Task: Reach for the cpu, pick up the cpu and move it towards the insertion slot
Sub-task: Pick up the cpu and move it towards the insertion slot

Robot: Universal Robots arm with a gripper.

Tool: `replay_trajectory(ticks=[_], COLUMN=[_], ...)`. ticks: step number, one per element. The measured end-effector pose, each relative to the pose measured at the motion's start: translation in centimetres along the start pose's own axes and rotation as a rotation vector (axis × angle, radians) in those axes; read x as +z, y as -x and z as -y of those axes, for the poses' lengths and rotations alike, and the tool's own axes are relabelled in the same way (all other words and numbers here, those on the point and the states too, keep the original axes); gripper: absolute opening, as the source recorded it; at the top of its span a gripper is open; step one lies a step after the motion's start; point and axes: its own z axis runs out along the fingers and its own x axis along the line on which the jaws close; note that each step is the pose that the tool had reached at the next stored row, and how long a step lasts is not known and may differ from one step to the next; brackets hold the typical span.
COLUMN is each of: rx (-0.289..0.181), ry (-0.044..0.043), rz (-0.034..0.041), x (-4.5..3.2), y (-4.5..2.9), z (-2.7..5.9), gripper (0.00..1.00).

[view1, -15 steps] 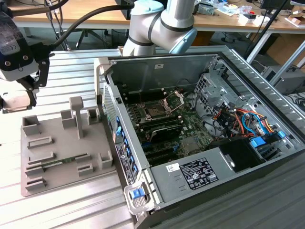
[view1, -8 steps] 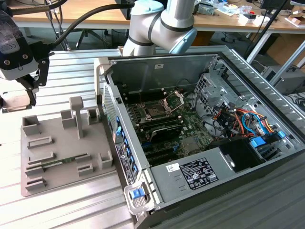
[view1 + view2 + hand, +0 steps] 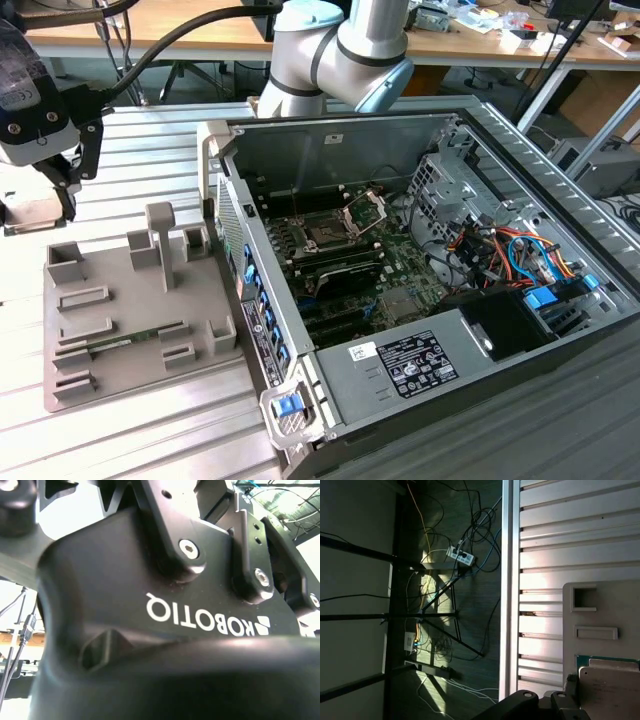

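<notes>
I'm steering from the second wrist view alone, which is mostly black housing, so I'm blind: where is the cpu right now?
Observer: In the exterior view the cpu is right at the tip of the end effector, at that view's far left. I cannot tell whether it is gripped.
Operator: And the insertion slot?
Observer: The insertion slot is inside the open computer case, well to the exterior view's right of the cpu.
Operator: What lies between them?
Observer: A grey fixture lies on the slatted table, beside the case's near wall.
</notes>
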Motion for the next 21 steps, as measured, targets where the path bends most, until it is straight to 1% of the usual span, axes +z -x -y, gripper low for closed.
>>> replay_trajectory(ticks=[15,16,21], rx=[0.000,0.000,0.000], ry=[0.0000,0.0001,0.0001], rz=[0.0001,0.0002,0.0001], x=[-0.43,-0.60,-0.75], y=[0.00,0.00,0.00], z=[-0.02,-0.02,-0.03], gripper=[0.55,0.55,0.55])
